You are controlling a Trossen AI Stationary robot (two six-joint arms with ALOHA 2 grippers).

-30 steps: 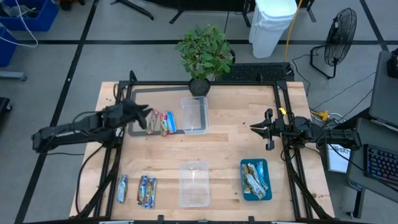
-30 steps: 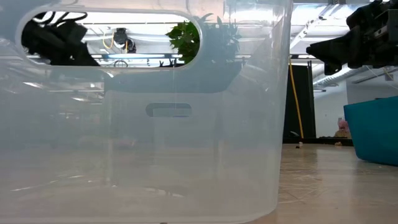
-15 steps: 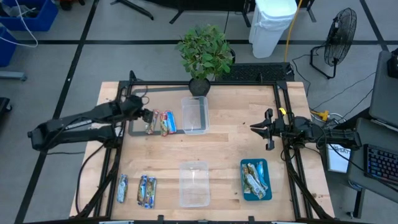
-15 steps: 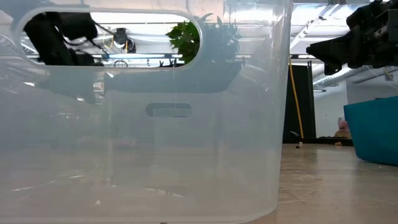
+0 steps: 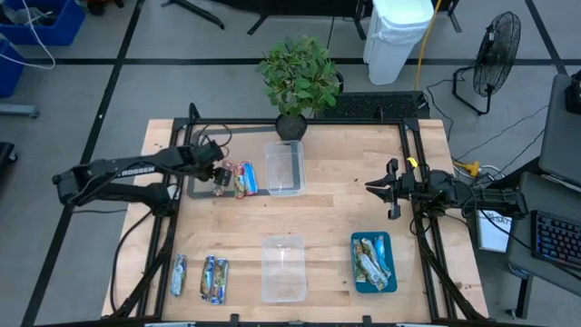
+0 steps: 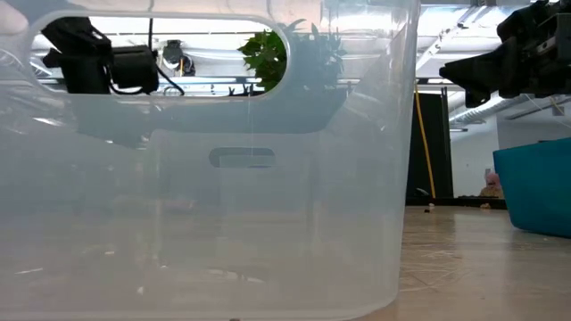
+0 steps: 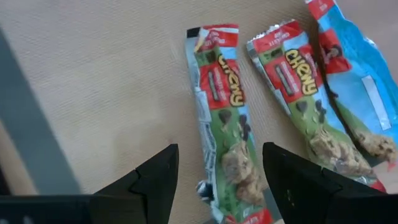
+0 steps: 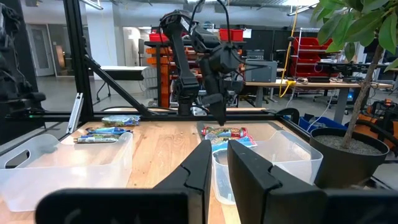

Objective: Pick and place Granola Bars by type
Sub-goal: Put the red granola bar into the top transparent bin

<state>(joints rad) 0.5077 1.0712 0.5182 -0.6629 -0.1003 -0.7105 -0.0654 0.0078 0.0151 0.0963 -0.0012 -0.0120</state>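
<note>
Three Granola Bars (image 5: 235, 179) lie flat side by side on the table at the far left, two of them red-green (image 7: 225, 124) (image 7: 297, 93) and one blue (image 7: 354, 74). My left gripper (image 5: 217, 175) (image 7: 219, 158) points down just above them, open, one finger on each side of the outermost red-green bar and touching nothing. More bars lie near the front left edge (image 5: 179, 274) (image 5: 214, 279) and in a teal tray (image 5: 356, 272). My right gripper (image 5: 370, 187) (image 8: 219, 163) waits level at the right, shut.
A clear tub (image 5: 283, 168) stands just right of the three bars, a second clear tub (image 5: 283, 268) near the front edge; it fills the low view (image 6: 223, 196). A potted plant (image 5: 298, 77) stands at the far edge. A dark frame (image 5: 300, 123) runs around the table.
My left gripper has swung toward the three bars at the far left, tipped from nearly level to pointing down, and sunk over them. The bars and my right arm have kept still.
</note>
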